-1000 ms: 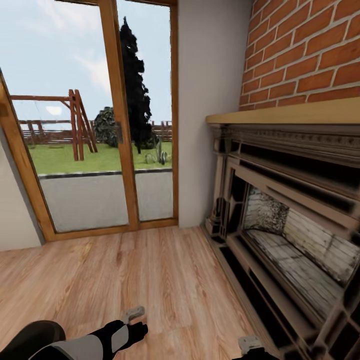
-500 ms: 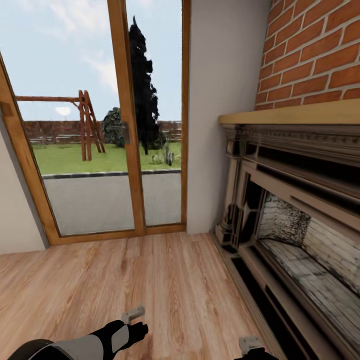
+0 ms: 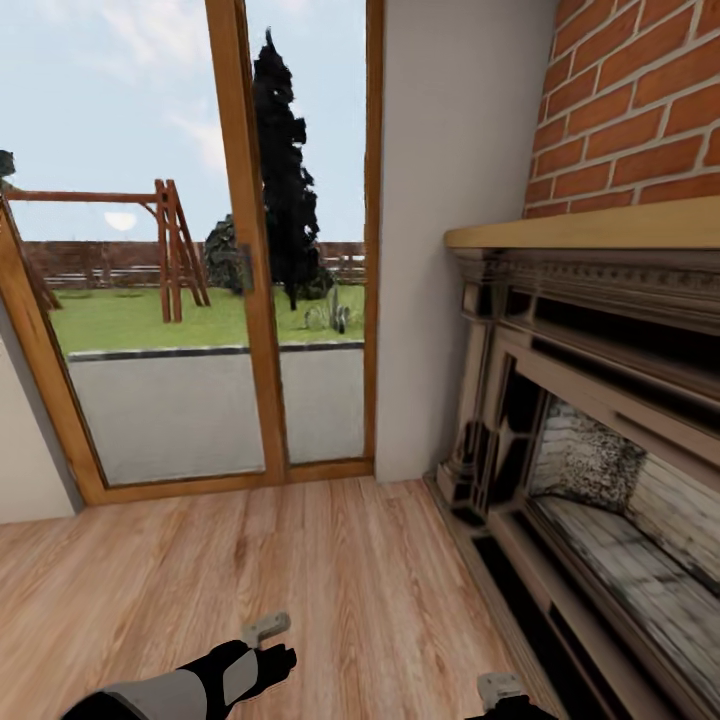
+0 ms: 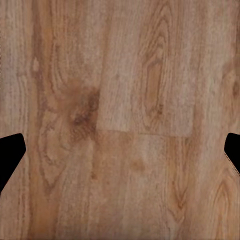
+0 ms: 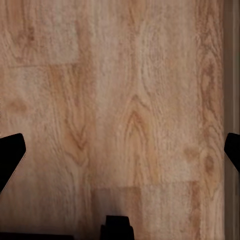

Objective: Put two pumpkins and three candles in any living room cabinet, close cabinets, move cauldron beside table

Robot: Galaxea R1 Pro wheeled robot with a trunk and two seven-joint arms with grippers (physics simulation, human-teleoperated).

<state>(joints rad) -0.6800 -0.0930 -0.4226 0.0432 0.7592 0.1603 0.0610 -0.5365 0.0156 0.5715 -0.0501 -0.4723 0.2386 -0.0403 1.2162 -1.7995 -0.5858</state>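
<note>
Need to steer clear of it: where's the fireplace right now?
In the head view the fireplace fills the right side, under the brick wall, beside the glass door; the right gripper hangs near its base.

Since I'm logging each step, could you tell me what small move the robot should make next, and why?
Probably turn the base away to search: ahead are only the wood-framed glass door, the brick fireplace and wooden plank floor, and both open grippers, left and right, hang empty over floorboards.
</note>
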